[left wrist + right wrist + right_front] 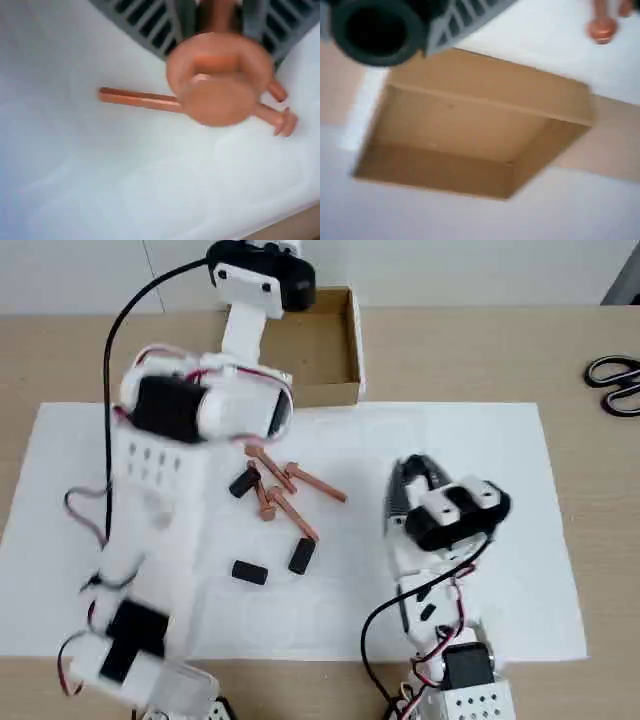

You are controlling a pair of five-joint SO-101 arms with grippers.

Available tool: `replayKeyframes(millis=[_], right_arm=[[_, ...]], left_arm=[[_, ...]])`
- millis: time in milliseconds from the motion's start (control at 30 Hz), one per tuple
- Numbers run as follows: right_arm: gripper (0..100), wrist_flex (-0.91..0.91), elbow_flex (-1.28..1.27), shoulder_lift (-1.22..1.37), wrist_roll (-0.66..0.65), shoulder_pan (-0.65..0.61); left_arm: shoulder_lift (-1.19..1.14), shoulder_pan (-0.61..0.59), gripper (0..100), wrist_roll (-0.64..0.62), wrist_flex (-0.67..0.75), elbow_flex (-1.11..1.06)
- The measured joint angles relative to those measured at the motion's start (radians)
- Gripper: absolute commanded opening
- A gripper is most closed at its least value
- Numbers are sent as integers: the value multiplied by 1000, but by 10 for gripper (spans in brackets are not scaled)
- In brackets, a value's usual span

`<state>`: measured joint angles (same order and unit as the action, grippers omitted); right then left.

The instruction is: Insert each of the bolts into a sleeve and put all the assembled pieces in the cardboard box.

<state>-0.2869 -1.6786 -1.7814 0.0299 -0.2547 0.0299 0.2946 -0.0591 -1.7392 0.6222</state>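
While the left gripper [216, 17] is clamped on 1 copper-coloured bolt [217, 82] above the white paper sheet [125, 175], the right gripper [395, 17] pinches 1 black cylindrical sleeve [374, 31]. Insertion seems in hand. The open cardboard box [354, 340], at the tabletop's [480, 350] far edge, looks unfilled. Next, the bolt's shank needs aligning with the sleeve's bore.

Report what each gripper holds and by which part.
Left gripper clamps a bolt by its shaft, head sticking out. Right gripper clamps a black sleeve by its outer wall.

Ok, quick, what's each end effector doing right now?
Left end effector: closed on a copper-coloured bolt.
Right end effector: closed on a black cylindrical sleeve.
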Motion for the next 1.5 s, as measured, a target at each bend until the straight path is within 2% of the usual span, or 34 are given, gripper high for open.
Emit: replayKeyframes(millis=[133, 267, 467, 767, 933, 967, 1200, 1333, 1500], right_arm=[[4, 40, 0, 0, 0, -147], [4, 143, 0, 0, -63, -218], [4, 247, 0, 0, -222, -232], [4, 255, 0, 0, -238, -230], [4, 255, 0, 0, -238, -230], [4, 255, 0, 0, -238, -230], [4, 255, 0, 0, -238, -230], [4, 180, 0, 0, -238, -232], [5, 26, 0, 0, -238, -230]], left_arm=[[207, 26, 5, 0, 104, -83], [387, 28, 5, -5, 245, -249], [634, 29, 5, -6, 416, -620], [985, 29, 5, 31, 680, -1146], [1160, 112, 5, 199, 778, -1274], [1189, 144, 5, 203, 816, -1298], [1295, 322, 5, 201, 1281, -1501], [1295, 376, 5, 201, 1338, -1514], [1297, 428, 5, 189, 1341, -1513]])
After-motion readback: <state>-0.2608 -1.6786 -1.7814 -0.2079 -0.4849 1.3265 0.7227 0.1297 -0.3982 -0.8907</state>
